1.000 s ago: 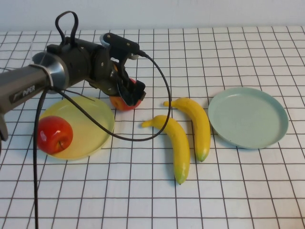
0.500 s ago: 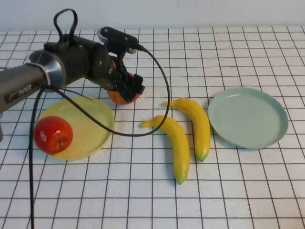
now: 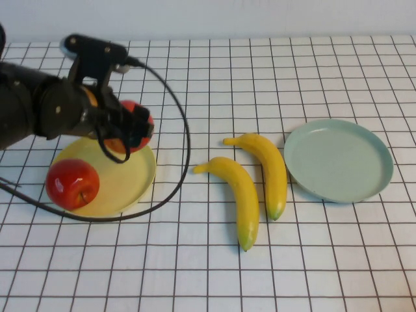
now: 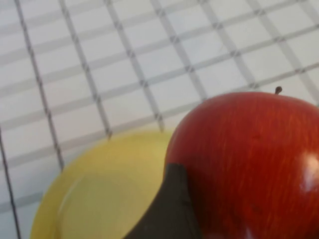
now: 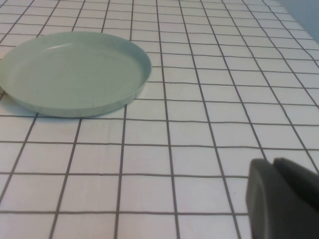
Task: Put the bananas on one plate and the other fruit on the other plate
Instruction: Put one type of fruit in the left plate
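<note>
My left gripper is shut on a red apple and holds it above the far right rim of the yellow plate. In the left wrist view the apple fills the frame beside one dark finger, with the yellow plate below. A second red apple lies on the plate's left side. Two yellow bananas lie side by side mid-table. The pale blue-green plate sits empty at the right; it also shows in the right wrist view. My right gripper is shut, out of the high view.
The table is a white surface with a black grid. The left arm's black cable loops over the table between the yellow plate and the bananas. A pale wall runs along the far edge.
My left gripper has carried the apple to the left, from the table beside the bananas to above the yellow plate's rim. The bananas, plates and other apple have not moved.
</note>
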Controlling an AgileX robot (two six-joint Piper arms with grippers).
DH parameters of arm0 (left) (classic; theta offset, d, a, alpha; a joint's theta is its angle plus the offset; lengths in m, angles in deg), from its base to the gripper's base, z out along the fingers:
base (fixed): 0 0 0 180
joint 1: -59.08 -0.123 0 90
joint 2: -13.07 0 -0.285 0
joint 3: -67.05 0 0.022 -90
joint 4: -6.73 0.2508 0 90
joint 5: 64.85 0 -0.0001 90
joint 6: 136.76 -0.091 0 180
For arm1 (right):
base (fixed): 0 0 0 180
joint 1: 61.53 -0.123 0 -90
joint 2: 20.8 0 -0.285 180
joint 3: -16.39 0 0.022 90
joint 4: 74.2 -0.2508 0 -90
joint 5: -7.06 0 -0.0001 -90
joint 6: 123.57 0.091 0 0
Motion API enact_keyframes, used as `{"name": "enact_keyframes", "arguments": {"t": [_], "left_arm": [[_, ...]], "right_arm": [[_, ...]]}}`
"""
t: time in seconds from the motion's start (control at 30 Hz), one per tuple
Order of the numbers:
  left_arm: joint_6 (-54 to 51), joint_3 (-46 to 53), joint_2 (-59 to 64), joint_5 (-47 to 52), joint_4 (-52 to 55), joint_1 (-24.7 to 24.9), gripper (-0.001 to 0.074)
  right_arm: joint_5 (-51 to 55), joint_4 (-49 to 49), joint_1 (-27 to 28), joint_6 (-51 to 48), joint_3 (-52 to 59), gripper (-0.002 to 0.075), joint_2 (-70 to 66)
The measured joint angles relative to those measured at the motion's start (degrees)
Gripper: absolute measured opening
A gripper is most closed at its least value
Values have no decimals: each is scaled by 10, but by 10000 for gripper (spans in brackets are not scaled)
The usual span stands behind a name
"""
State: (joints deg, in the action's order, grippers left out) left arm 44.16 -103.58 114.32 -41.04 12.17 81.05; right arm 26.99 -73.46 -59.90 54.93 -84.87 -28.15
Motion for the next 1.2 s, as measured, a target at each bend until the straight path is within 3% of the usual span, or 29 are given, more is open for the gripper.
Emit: {"name": "enact_keyframes", "arguments": {"t": [0.2,0.7,0.87,1.2], "left_arm": [[43,43,1,-3,2,-39,582],[50,43,29,-14,6,-41,582],[18,43,32,-28,6,-41,666],[2,23,7,-27,6,-41,669]], "right_arm": [[0,0,0,0,0,-15,0],[0,0,0,0,0,-15,0],[0,0,0,0,0,-15,0],[0,0,0,0,0,-15,0]]}}
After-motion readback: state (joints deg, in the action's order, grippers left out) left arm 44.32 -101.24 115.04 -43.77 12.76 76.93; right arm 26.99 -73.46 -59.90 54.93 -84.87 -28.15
